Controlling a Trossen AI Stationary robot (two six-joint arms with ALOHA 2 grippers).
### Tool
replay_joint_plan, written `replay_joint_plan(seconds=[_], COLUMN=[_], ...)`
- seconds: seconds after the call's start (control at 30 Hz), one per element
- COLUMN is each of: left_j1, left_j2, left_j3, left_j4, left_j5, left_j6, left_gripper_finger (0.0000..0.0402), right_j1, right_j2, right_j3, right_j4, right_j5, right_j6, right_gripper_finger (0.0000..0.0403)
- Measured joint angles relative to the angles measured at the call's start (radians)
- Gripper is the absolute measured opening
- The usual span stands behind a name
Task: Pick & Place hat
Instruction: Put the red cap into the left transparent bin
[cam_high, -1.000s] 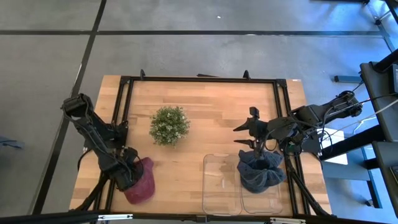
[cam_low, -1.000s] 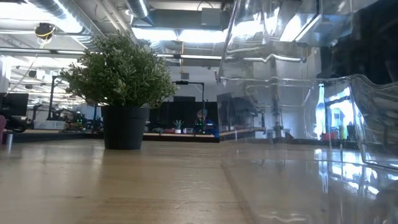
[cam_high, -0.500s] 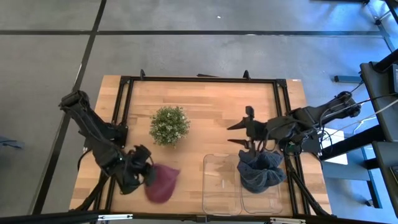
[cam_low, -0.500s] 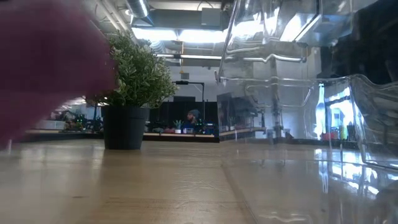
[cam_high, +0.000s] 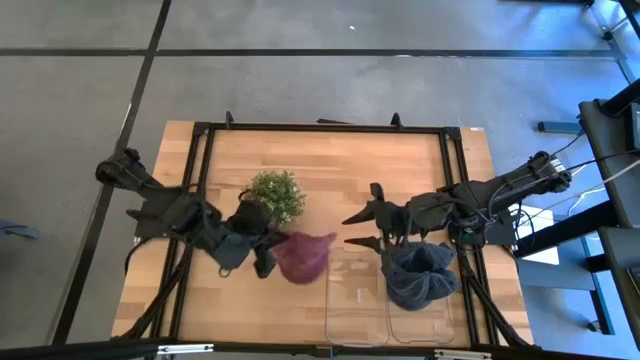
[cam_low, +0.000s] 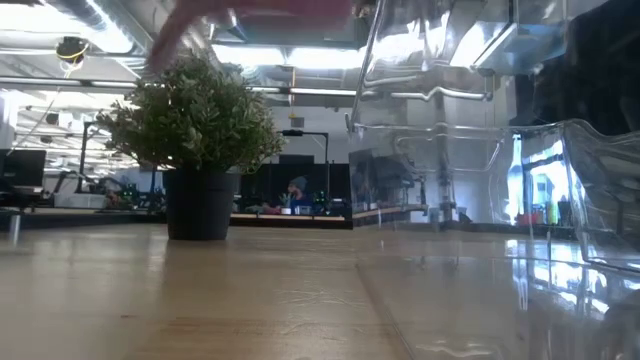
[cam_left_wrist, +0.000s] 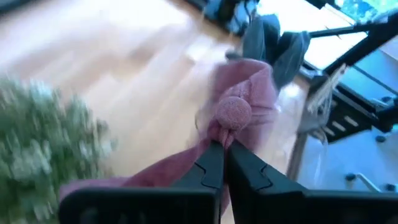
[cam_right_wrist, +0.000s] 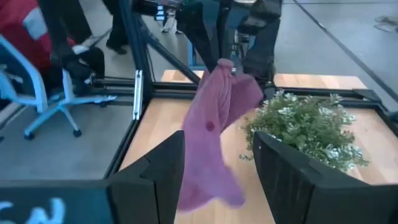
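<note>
**The pink hat hangs in the air between the two arms**

The wooden table (cam_high: 330, 165) is the biggest thing here. On it sits a clear plastic bin (cam_high: 355, 300), near the front edge. A dark blue-grey hat (cam_high: 418, 275) lies in the right part of that bin.

A small green plant (cam_high: 274, 197) in a dark pot stands on the left half of the table.

The left arm reaches over the table, in front of the plant. The left gripper (cam_high: 266, 251) has its fingers pressed together on the pink hat (cam_high: 303, 256), holding it by a bunched bit of cloth. The pink hat is lifted off the table. It hangs just beside the left edge of the clear bin. A round pompom (cam_left_wrist: 232, 112) shows on the hat.

The right gripper (cam_high: 359, 229) is above the back of the bin, near the pink hat but not touching it. Its fingers are partly open and hold nothing.
</note>
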Motion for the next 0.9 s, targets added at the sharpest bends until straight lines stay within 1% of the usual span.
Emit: replay_joint_plan(seconds=[0.07, 0.13, 0.23, 0.3, 0.43, 0.57, 0.67, 0.73, 0.83, 0.9], left_j1=[0.033, 0.068, 0.113, 0.142, 0.175, 0.186, 0.184, 0.183, 0.184, 0.185], left_j2=[0.021, 0.047, 0.091, 0.123, 0.183, 0.233, 0.267, 0.282, 0.287, 0.287], left_j3=[0.041, 0.073, 0.103, 0.126, 0.166, 0.217, 0.258, 0.277, 0.298, 0.299], left_j4=[0.0, 0.028, 0.08, 0.107, 0.117, 0.159, 0.151, 0.151, 0.158, 0.156], left_j5=[-0.013, -0.021, -0.01, 0.008, 0.02, 0.042, 0.039, 0.026, 0.015, 0.008], left_j6=[0.069, 0.151, 0.273, 0.337, 0.425, 0.488, 0.516, 0.519, 0.519, 0.518], left_gripper_finger=[0.0003, 0.0003, 0.0003, 0.0003, 0.0003, 0.0003, 0.0003, 0.0003, 0.0003, 0.0003], right_j1=[-0.011, -0.024, -0.043, -0.054, -0.073, -0.085, -0.087, -0.087, -0.087, -0.087], right_j2=[0.007, 0.021, 0.061, 0.095, 0.174, 0.243, 0.278, 0.298, 0.318, 0.318], right_j3=[0.016, 0.052, 0.145, 0.221, 0.386, 0.504, 0.567, 0.6, 0.632, 0.65], right_j4=[-0.002, -0.013, -0.079, -0.172, -0.395, -0.547, -0.617, -0.665, -0.743, -0.77], right_j5=[-0.025, -0.078, -0.156, -0.174, -0.173, -0.154, -0.142, -0.116, -0.066, -0.065], right_j6=[0.008, 0.006, 0.006, 0.007, 0.034, 0.085, 0.11, 0.117, 0.146, 0.185], right_gripper_finger=[0.019, 0.019, 0.019, 0.019, 0.019, 0.019, 0.019, 0.0187, 0.0176, 0.0168])
